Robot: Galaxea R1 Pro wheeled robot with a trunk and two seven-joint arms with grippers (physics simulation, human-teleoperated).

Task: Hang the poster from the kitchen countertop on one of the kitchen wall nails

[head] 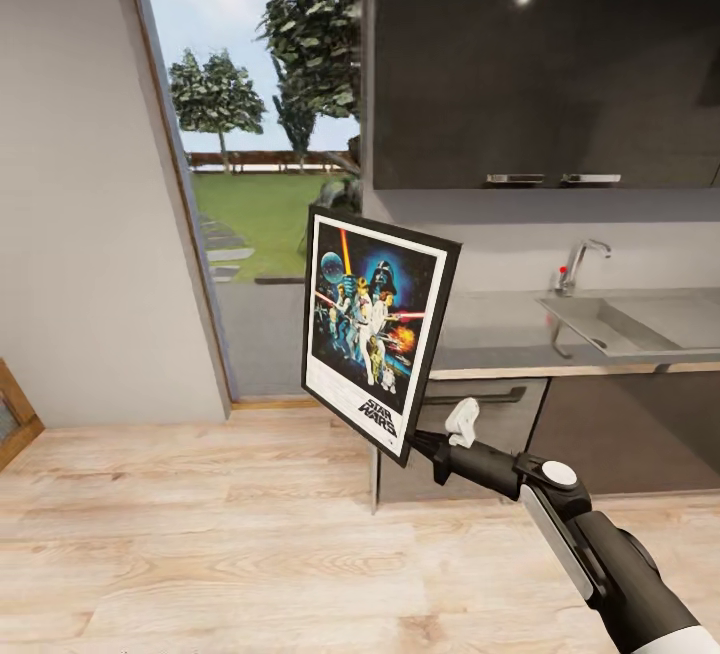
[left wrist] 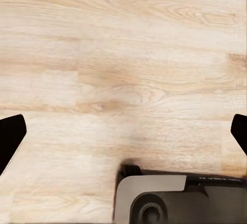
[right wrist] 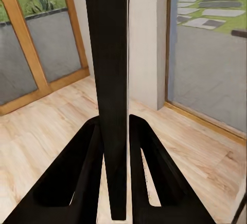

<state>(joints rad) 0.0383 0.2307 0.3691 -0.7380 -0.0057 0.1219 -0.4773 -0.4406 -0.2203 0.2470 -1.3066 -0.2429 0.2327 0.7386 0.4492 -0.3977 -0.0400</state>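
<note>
One poster (head: 378, 334), one sink (head: 640, 322), one faucet (head: 578, 264), three cabinet handles (head: 553, 178), perhaps three trees (head: 312, 29) outside.

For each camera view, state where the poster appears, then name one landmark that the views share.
Head view: the poster is at centre, tilted, clamped at its lower corner by the right tool.
Right wrist view: the poster is edge-on, a dark vertical strip between the tool's fingers.
Left wrist view: not in it.
Shared landmark: the light wooden floor.
</note>
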